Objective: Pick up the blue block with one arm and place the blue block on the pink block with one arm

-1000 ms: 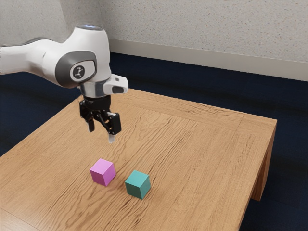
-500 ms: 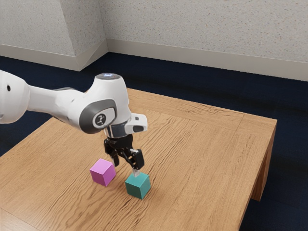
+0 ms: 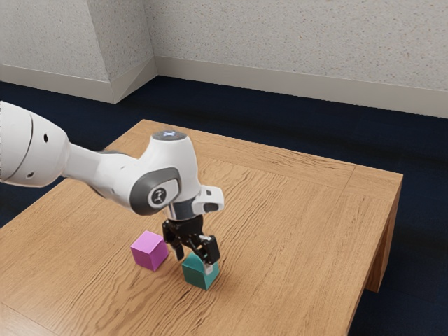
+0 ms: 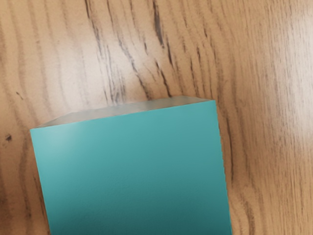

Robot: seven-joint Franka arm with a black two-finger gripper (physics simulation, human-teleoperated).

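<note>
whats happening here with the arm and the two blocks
A white robot arm reaches down over a wooden table, its black tool right at the top of the teal-blue block. That block sits on the table, not yet lifted. The pink block it should go on sits close beside it, toward the exterior view's left, apart from it.
</note>
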